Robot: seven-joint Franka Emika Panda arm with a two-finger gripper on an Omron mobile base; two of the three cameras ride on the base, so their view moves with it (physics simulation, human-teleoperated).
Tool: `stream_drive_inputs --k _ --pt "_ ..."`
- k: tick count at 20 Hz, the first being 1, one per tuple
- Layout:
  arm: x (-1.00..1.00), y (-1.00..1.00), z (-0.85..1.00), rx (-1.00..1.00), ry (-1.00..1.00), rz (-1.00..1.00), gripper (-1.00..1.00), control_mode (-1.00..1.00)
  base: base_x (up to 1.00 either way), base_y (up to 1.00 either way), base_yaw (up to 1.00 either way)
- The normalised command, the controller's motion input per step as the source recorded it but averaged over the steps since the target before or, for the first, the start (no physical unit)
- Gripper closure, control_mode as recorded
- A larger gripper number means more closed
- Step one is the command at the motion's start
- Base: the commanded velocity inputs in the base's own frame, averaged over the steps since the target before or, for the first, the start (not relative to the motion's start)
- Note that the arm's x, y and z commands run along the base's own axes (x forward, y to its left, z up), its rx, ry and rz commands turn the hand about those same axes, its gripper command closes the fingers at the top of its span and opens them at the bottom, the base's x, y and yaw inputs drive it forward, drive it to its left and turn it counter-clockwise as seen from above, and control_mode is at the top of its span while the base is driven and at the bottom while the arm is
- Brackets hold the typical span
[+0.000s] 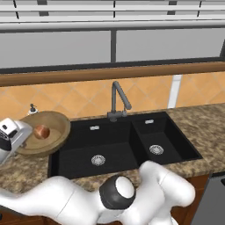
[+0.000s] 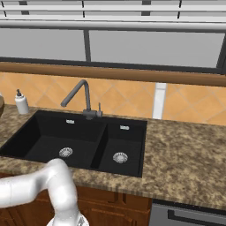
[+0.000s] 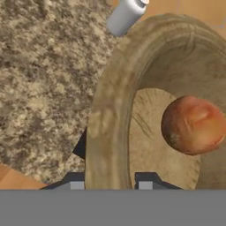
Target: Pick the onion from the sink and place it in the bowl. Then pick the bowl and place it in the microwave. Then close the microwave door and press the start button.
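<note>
On the far left we see our end effector [image 3: 110,185] straddling the near rim of the bowl [image 1: 55,132], one fingertip [image 3: 148,183] inside and one outside. The onion [image 1: 42,131] sits in that bowl on the counter [image 1: 202,127]. To the right lies the sink [image 1: 123,145], tap [image 1: 117,100] behind it.

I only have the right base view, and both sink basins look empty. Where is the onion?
Observer: The onion lies inside the bowl, just past the left end of the sink.
Operator: And the tool?
Observer: In the hand view the tool straddles the bowl's near rim, one fingertip inside and one outside.
Operator: Is it gripping?
Observer: No, it is open astride the rim.
</note>
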Motion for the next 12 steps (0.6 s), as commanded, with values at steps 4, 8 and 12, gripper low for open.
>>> stream_drive_inputs --k 4,8,12 --pt "-0.31 -0.99 0.59 0.09 -0.21 0.00 1.00 -1.00 0.00 0.00 0.00" --pt "-0.30 -1.00 0.53 0.16 -0.16 0.00 1.00 -1.00 0.00 0.00 0.00" --pt "-0.36 -1.00 0.52 0.15 -0.15 0.00 1.00 -1.00 0.00 0.00 0.00"
